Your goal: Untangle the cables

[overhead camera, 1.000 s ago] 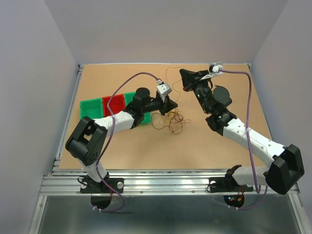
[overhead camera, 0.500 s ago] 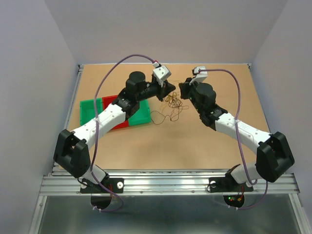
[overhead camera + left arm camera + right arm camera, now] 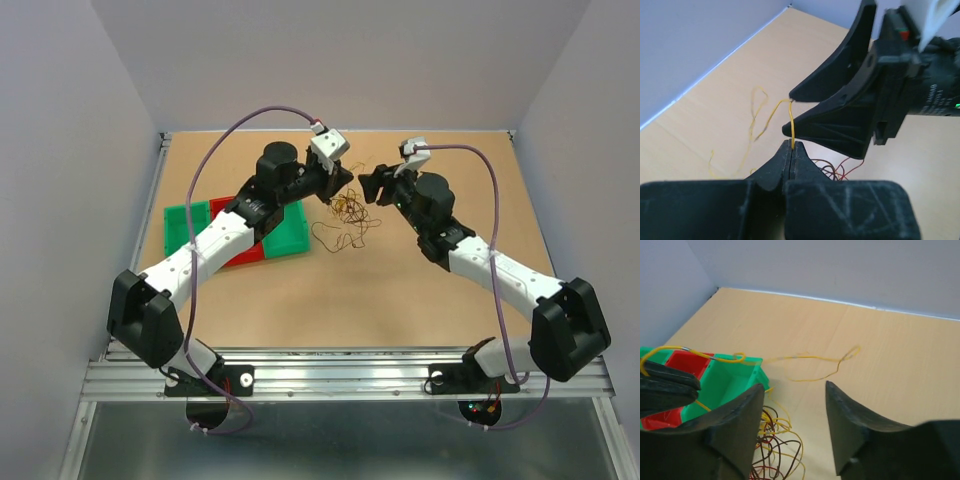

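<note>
- Bright, even light comes from above; shadows on the bench (image 3: 400,300) are faint and soft.
- The top view is sharp throughout.
- In the left wrist view the nearest fingers (image 3: 767,172) look slightly blurred.

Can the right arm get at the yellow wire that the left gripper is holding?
Probably yes. The right gripper is open and close to the yellow wire, which rises free from the shut left gripper. Nothing stands between them, though the wire seems slightly off to one side.
</note>
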Robot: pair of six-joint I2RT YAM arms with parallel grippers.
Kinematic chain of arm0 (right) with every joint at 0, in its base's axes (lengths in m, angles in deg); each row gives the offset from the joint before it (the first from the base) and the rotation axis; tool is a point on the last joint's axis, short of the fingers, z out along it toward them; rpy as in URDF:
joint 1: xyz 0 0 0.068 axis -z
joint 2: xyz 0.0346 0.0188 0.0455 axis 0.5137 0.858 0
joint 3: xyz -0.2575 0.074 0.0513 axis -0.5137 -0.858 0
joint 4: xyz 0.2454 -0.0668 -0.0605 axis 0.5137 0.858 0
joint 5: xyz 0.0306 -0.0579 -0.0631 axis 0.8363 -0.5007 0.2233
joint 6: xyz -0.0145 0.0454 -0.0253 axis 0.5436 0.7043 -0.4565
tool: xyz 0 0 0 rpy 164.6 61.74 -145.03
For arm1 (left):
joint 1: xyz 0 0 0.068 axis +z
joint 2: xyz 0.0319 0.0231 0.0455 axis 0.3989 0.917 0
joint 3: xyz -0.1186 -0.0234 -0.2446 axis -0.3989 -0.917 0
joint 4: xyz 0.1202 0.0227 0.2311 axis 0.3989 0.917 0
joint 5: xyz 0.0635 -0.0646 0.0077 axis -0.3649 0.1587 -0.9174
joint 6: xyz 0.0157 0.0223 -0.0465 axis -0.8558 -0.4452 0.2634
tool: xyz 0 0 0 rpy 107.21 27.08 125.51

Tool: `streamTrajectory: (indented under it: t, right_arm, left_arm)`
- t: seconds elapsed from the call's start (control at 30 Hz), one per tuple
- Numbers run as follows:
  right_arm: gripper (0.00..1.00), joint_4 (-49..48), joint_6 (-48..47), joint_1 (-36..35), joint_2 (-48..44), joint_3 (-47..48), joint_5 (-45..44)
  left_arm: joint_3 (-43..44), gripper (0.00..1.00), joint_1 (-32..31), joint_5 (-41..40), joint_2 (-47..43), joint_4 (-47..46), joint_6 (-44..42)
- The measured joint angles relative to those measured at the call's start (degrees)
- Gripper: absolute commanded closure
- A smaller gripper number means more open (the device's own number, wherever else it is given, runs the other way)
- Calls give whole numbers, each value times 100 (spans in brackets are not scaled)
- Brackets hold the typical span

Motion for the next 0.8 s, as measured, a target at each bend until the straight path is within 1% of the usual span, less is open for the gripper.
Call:
streamTrajectory:
  t: [0.03,0.17,0.2,0.27,0.33,0.43,0.57,0.8]
  right_arm:
    - [37,-9,-13,2,-90,-90,-109]
    - [27,-11,-52,4,-374,-337,-271]
    - [27,-35,-48,7,-437,-382,-284]
    - [38,-39,-48,7,-610,-505,-313]
    - [43,-55,-87,7,-743,-608,-286]
    - [44,-57,-173,7,-872,-719,-57]
    - [44,-66,-350,7,-793,-728,531]
    - [45,-225,-737,7,-245,-728,1624]
  left_arm:
    - [-2,100,0,-44,66,13,15]
    - [-2,100,7,-203,306,83,138]
    - [-2,100,9,-229,363,114,157]
    - [-2,100,31,-262,442,173,199]
    - [-2,100,44,-278,492,201,219]
    - [-2,100,52,-291,514,214,247]
    - [-2,100,68,-289,514,214,269]
    - [-2,100,85,-282,514,214,302]
